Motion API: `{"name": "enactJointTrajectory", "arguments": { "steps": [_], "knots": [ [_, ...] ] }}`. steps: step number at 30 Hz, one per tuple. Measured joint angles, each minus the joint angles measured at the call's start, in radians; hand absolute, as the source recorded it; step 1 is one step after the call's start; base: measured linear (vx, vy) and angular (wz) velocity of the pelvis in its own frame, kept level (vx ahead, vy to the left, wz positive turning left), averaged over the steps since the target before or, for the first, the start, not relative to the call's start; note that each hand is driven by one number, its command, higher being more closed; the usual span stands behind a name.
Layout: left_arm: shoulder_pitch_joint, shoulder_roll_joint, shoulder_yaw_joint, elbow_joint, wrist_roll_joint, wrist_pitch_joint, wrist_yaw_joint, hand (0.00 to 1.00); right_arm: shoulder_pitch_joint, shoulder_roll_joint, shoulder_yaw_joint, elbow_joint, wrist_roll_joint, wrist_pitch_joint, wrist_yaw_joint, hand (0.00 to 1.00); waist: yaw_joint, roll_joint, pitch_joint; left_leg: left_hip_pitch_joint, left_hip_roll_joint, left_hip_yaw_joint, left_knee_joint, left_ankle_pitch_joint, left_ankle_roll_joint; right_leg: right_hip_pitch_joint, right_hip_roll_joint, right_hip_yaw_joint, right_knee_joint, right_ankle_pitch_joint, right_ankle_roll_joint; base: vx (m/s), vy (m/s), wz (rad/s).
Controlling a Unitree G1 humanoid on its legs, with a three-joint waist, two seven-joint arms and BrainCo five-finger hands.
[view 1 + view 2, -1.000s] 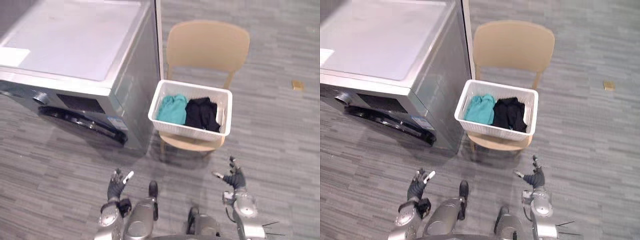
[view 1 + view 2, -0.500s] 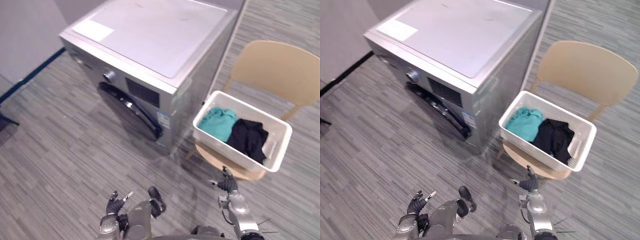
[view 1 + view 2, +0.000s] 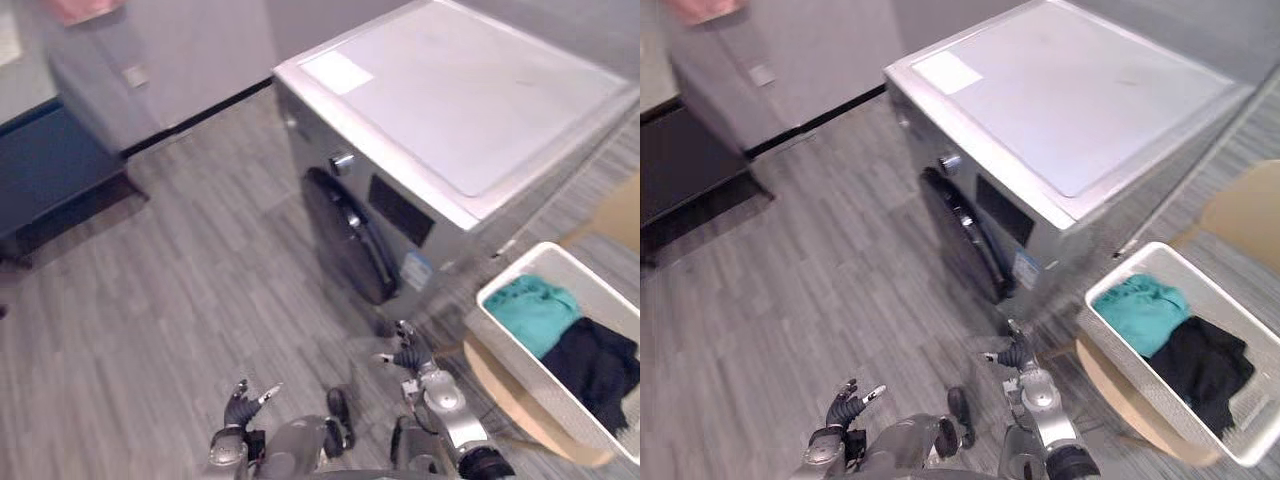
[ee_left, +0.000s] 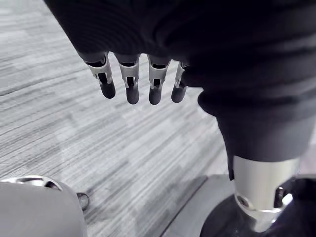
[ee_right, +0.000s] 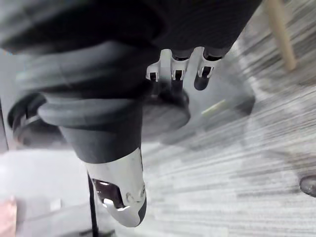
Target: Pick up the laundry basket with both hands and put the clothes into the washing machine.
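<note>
— Is any writing showing up anywhere?
— Nothing is reading legibly. A white rectangular label [image 3: 338, 71] is lying atop the silver-grey metal washing machine [image 3: 480, 120], and a small pale sticker [image 3: 416, 272] is sitting on its front.

I see the white slatted laundry basket [image 3: 525, 358] sitting upright on the tan chair seat [image 3: 505, 392], just beside the washing machine [image 3: 470, 110] at its front corner. Two pieces of clothing lie crumpled side by side inside it: a teal garment [image 3: 535, 312] at the end nearer the machine and a black garment [image 3: 597, 365] touching it. The machine is silver-grey with a flat top, and the dark round door [image 3: 348, 238] is on its front.
</note>
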Motion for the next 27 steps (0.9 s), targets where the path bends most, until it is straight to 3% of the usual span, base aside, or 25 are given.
{"name": "enactJointTrajectory", "arguments": {
  "steps": [4, 9, 12, 15, 16, 23, 27],
  "knots": [
    [0.001, 0.0, 0.001, 0.001, -0.007, -0.002, 0.0, 0.0, -0.012, 0.002, -0.017, -0.064, -0.07, -0.001, -0.06, 0.0, 0.004, 0.0, 0.0, 0.007, 0.003, -0.033, -0.001, 0.007, -0.006, 0.017, 0.01, -0.013, 0.002, 0.0, 0.0, 0.09, -0.124, 0.15],
    [0.009, 0.0, 0.008, 0.001, -0.016, -0.003, 0.001, 0.0, -0.052, -0.008, -0.109, -0.102, -0.119, -0.001, -0.145, 0.0, 0.002, 0.007, 0.003, 0.017, 0.007, -0.043, -0.025, 0.036, -0.049, 0.012, 0.013, -0.007, 0.005, 0.0, -0.001, 0.02, -0.115, -0.08],
    [0.009, 0.0, 0.007, -0.001, -0.016, -0.007, 0.001, 0.0, -0.071, -0.033, -0.107, -0.106, -0.118, -0.001, -0.149, 0.0, 0.003, 0.02, 0.011, 0.004, 0.01, -0.045, -0.035, 0.036, -0.049, -0.032, 0.013, -0.001, 0.043, -0.014, -0.032, -0.04, -0.088, -0.1],
    [0.006, -0.001, 0.006, -0.012, -0.017, -0.015, 0.0, 0.0, -0.102, -0.05, -0.108, -0.135, -0.115, -0.001, -0.162, 0.0, 0.003, 0.037, 0.039, -0.024, 0.011, -0.049, -0.048, 0.053, -0.024, -0.077, 0.012, -0.002, 0.072, -0.027, -0.049, -0.09, -0.069, -0.02],
    [0.0, -0.001, 0.004, -0.015, -0.017, -0.016, 0.0, 0.0, -0.136, -0.062, -0.108, -0.129, -0.108, -0.001, -0.163, 0.0, 0.003, 0.045, 0.057, -0.04, 0.011, -0.051, -0.055, 0.064, -0.01, -0.102, 0.011, -0.003, 0.09, -0.027, -0.05, -0.14, -0.061, 0.03],
    [-0.004, 0.0, -0.003, -0.072, -0.071, -0.035, 0.001, 0.0, -0.369, -0.117, -0.107, 0.035, 0.027, 0.003, -0.152, 0.0, 0.01, 0.059, 0.133, -0.121, 0.007, -0.069, -0.067, 0.098, -0.017, -0.203, 0.0, -0.017, 0.143, -0.027, -0.058, -0.11, -0.025, 0.08],
    [-0.007, 0.006, -0.003, -0.104, -0.112, -0.041, 0.003, 0.0, -0.531, -0.166, -0.115, 0.126, 0.103, 0.006, -0.144, 0.0, 0.036, 0.07, 0.17, -0.198, 0.003, -0.092, -0.072, 0.128, -0.012, -0.278, -0.006, -0.04, 0.16, -0.021, -0.066, -0.05, -0.02, 0.18]
  ]
}}
